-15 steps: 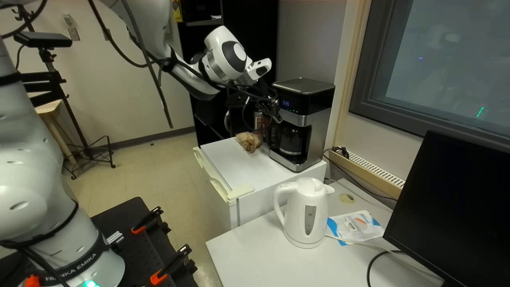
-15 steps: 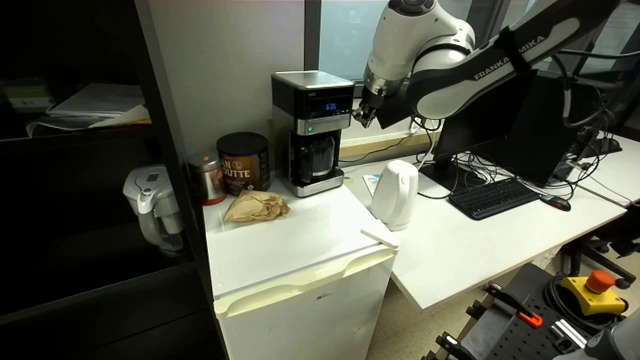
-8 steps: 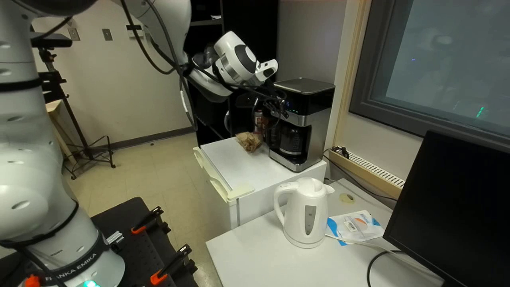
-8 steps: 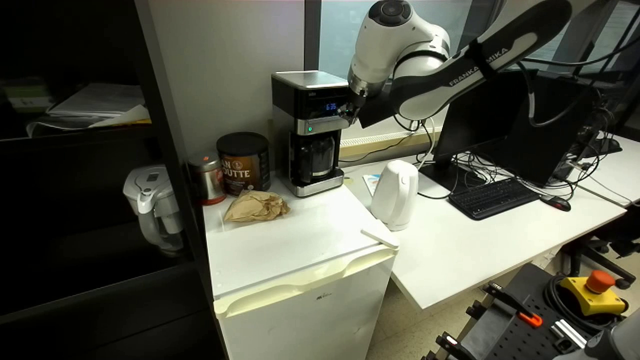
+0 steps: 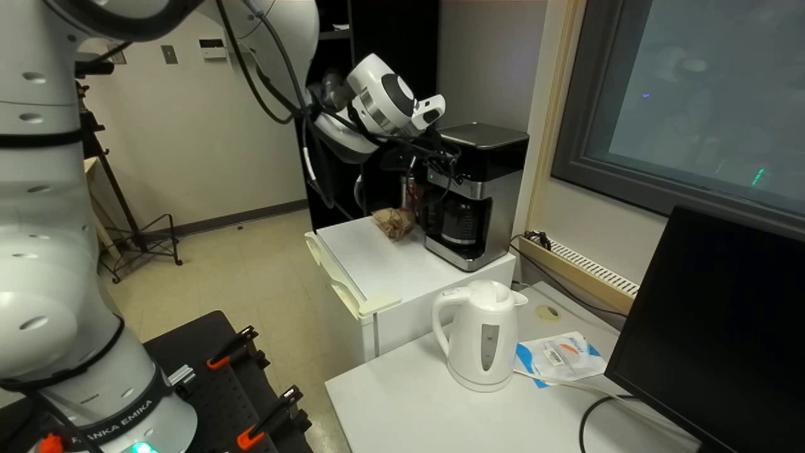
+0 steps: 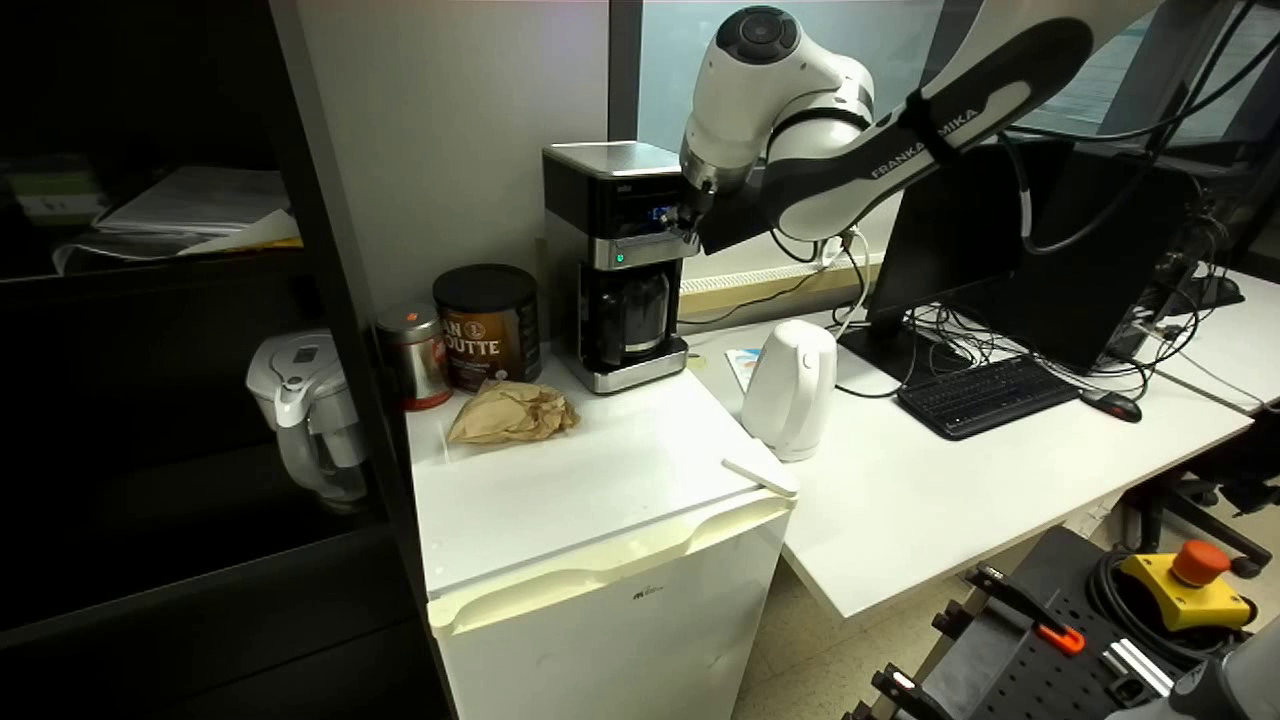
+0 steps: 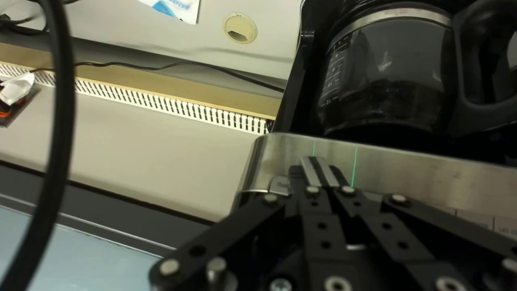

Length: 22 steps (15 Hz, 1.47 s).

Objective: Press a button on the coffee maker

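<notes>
The coffee maker stands upright on the small white fridge, with a black body and silver band, in both exterior views [image 5: 503, 207] [image 6: 572, 205]. In the wrist view its silver front band [image 7: 412, 171] and glass carafe [image 7: 387, 72] fill the right side. My gripper is at the right part of its front panel in the second exterior view [image 5: 451, 175] [image 6: 684, 226]. In the wrist view its fingertips [image 7: 319, 170] are together, empty, over the silver band beside a small marked button [image 7: 279, 185]. The gripper hides part of the blue display and panel. I cannot tell whether the fingertips touch it.
A white kettle [image 6: 785, 390] stands on the desk [image 6: 960, 500] beside the fridge [image 6: 610, 640]. A brown paper bag [image 6: 512, 412], a coffee can [image 6: 487, 330] and a metal tin [image 6: 414, 355] sit left of the coffee maker. A monitor [image 5: 710, 327] stands on the desk.
My gripper has moved from beside the coffee maker's right edge to in front of its panel, now covering part of the display. The coffee maker and kettle have not moved.
</notes>
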### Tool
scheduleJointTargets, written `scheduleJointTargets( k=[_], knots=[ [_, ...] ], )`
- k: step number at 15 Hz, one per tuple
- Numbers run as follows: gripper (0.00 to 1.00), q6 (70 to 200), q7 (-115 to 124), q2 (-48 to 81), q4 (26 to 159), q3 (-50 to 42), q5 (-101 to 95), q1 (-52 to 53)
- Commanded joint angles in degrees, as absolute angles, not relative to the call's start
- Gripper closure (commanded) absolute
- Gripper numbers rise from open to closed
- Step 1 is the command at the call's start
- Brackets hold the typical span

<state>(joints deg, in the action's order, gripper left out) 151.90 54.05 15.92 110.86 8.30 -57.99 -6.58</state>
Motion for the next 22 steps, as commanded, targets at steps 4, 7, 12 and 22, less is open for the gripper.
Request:
scheduleJointTargets(
  k=[4, 7, 12, 22],
  knots=[
    [1.0, 153.26, 56.19, 17.71, 108.38, 7.67, -59.81, -6.32],
    [1.0, 153.37, 54.17, 16.29, 109.92, 8.28, -58.04, -6.88],
    [1.0, 153.99, 47.83, 10.6, 115.55, 9.97, -52.99, -8.6],
    [1.0, 152.8, 39.07, -4.85, 131.51, 11.27, -41.72, -8.18]
  ],
)
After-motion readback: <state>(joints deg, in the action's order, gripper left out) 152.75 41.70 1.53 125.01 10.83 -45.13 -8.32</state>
